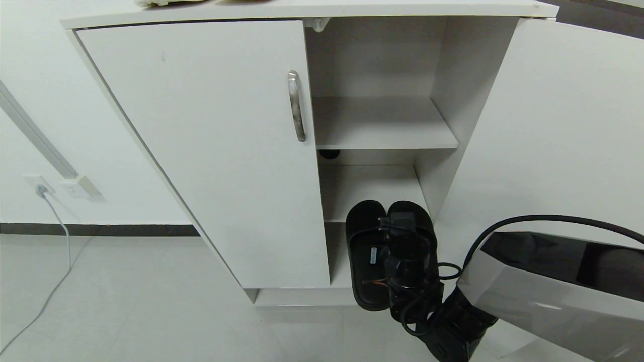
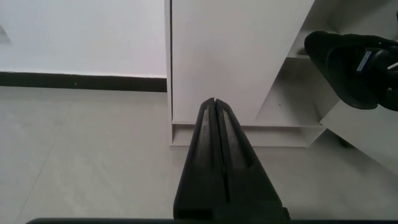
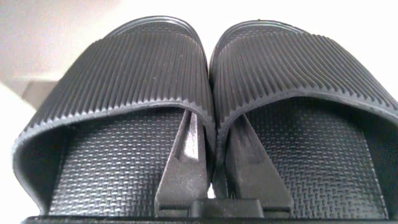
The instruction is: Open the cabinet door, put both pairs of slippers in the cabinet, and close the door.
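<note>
Holding black slippers (image 1: pixel 363 221) at cabinet (image 1: pixel 473 75): right claw (image 3: pixel 214 162)

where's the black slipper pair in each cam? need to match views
Head view: black slippers low centre, held before the cabinet's open right half.
Left wrist view: off to one side beyond the shut left claw, before the open shelves.
Right wrist view: close up, side by side; right claw pinches their adjoining strap edges.
Landmark: closed left cabinet door, in head and left wrist views.
</note>
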Controlling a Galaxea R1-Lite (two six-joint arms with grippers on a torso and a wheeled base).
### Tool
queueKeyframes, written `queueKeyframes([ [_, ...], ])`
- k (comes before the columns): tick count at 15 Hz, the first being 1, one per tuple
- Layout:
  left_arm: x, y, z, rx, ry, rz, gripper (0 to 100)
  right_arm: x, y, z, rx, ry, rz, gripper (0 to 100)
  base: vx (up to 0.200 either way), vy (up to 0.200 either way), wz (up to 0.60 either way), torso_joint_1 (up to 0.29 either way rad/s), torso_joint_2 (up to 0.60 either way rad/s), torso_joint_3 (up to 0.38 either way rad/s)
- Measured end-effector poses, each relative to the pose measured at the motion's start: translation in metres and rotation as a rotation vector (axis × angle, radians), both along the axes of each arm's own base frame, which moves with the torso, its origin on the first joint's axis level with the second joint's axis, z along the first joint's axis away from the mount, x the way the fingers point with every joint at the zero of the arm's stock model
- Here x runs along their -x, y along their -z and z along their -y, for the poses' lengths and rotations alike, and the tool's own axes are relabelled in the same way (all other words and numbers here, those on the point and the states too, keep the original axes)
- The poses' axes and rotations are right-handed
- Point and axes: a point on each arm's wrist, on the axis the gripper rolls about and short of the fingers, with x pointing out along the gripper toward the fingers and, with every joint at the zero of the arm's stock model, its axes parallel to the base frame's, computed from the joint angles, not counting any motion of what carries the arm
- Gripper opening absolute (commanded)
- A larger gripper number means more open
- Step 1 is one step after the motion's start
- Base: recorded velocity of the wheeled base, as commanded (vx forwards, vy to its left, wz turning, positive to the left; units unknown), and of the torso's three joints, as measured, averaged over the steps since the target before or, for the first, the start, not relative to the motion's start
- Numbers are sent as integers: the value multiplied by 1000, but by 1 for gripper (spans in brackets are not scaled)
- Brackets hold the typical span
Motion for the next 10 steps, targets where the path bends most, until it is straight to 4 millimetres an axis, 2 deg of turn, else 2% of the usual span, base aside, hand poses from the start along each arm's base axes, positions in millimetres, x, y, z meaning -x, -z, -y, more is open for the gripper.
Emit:
queueKeyframes([
  [5, 0, 0, 0, 0, 0, 0, 0, -2, 6, -1, 8, 2, -8, 0, 0, 0, 0, 0, 0, 0],
  [10, 0, 0, 0, 1, 0, 0, 0, -2, 10, -1, 21, 2, -17, 0, 200, 0, 0, 0, 4, 2],
])
